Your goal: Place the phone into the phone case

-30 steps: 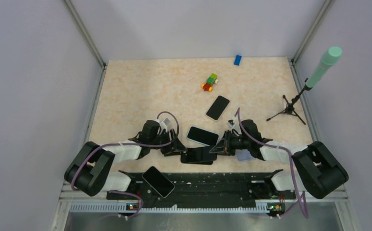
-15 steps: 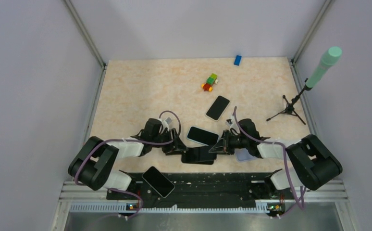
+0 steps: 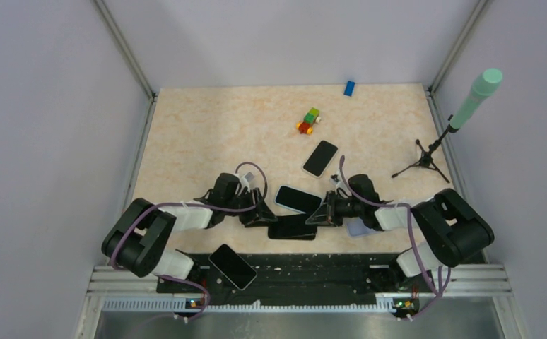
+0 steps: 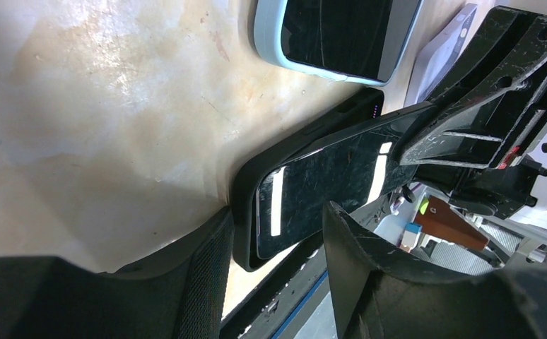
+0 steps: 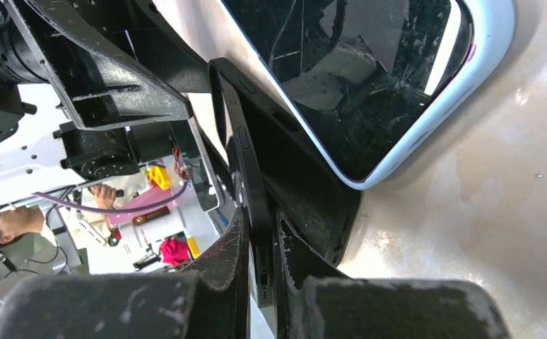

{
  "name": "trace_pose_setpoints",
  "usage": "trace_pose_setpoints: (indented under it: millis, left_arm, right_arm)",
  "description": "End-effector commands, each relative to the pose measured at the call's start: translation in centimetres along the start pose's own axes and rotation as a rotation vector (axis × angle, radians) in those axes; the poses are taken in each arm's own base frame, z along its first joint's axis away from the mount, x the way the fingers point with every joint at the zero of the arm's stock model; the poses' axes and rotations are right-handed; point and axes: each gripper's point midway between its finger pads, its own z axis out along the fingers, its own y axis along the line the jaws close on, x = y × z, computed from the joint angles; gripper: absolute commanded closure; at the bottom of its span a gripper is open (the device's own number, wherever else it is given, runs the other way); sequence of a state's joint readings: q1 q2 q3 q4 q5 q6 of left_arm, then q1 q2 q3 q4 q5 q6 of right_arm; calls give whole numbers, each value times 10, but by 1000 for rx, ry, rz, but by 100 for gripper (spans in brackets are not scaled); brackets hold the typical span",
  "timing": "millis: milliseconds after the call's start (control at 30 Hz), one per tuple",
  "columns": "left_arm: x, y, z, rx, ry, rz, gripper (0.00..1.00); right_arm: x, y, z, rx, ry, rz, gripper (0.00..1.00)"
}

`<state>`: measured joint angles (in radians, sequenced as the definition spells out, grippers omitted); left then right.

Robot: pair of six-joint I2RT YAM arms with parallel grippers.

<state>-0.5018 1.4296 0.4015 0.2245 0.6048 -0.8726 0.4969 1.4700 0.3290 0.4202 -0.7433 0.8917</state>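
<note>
A black phone case (image 3: 290, 231) lies flat near the table's front edge, between my two grippers. In the right wrist view, my right gripper (image 5: 260, 219) is shut on the end of a black phone (image 5: 246, 162). It holds the phone on edge, tilted into the case (image 5: 313, 205). In the left wrist view the phone's screen (image 4: 334, 169) slants into the case (image 4: 246, 194), with its far end raised. My left gripper (image 4: 276, 215) is open around the case's near corner, and its left finger (image 4: 203, 268) touches the case's edge. From above, the left gripper (image 3: 262, 215) and right gripper (image 3: 320, 214) face each other.
A phone in a light-blue case (image 3: 298, 199) lies just behind the black case. Another black phone (image 3: 320, 157) lies farther back, and a third (image 3: 232, 266) lies on the base rail. A pale lilac case (image 3: 359, 227), toy blocks (image 3: 309, 121), a blue block (image 3: 349, 87) and a microphone tripod (image 3: 423, 163) are also there.
My right gripper has edged left with the phone, pushing it further over the case. The left gripper has shifted slightly right against the case.
</note>
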Motion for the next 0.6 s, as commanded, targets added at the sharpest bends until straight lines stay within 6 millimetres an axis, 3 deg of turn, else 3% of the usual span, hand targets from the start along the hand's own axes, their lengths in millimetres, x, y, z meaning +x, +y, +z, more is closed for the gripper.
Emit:
trace_pose_setpoints:
  millis: [0, 367, 567]
  left_arm:
    - [6, 7, 12, -44, 7, 26, 48]
    - [4, 10, 9, -79, -11, 38, 48]
    - [-7, 23, -10, -219, -93, 88, 51]
  right_arm:
    - [11, -46, 9, 193, -13, 1, 100]
    - [31, -52, 28, 214, 48, -1, 100]
    - [35, -55, 32, 225, 67, 0, 100]
